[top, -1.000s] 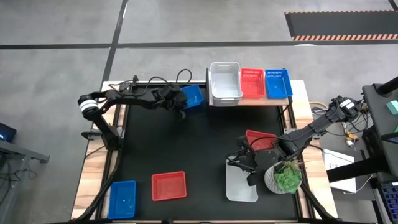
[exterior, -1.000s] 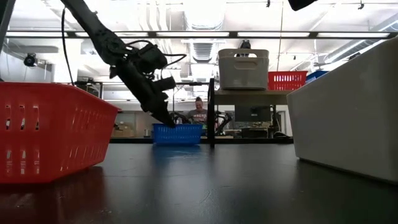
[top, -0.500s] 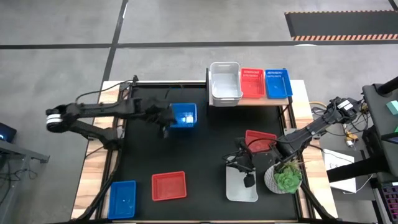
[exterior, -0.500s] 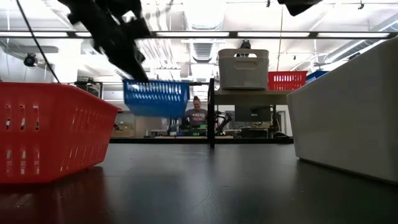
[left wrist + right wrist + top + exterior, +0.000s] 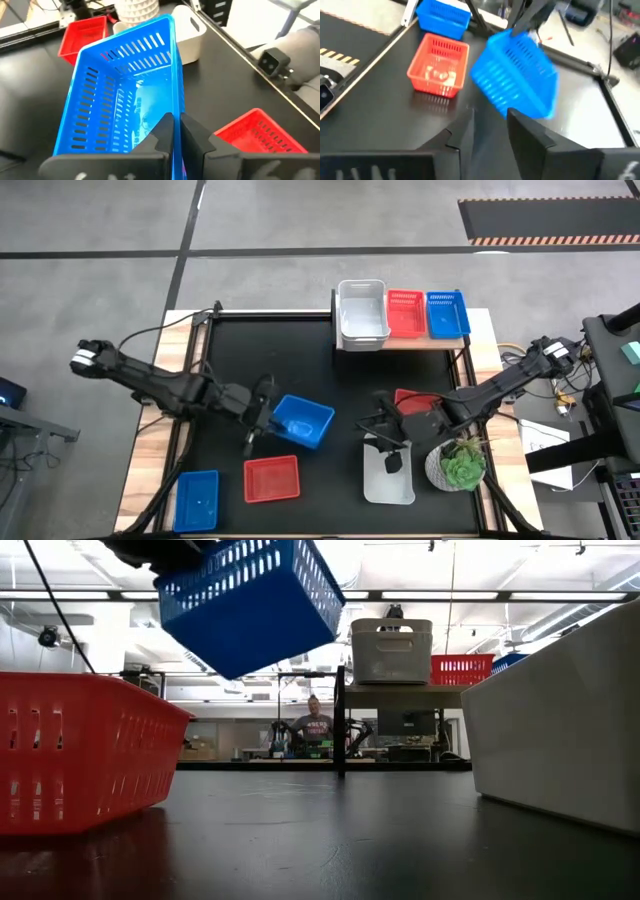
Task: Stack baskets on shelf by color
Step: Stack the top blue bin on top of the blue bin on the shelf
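High view: blue basket forward (lifted)

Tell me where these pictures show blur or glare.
Right wrist view: the blue slotted plastic basket held in the air is smeared by motion. Low view: bright ceiling lights wash out the top, and the near red slotted plastic basket looks soft. High view: even light, no glare on the black tabletop.

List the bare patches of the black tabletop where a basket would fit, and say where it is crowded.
Free: the black tabletop between its far-left corner and the light-wood shelf, and the near strip between the red plastic basket and the white bin. Crowded: the right side, around the white bin, the potted plant and the right gripper.
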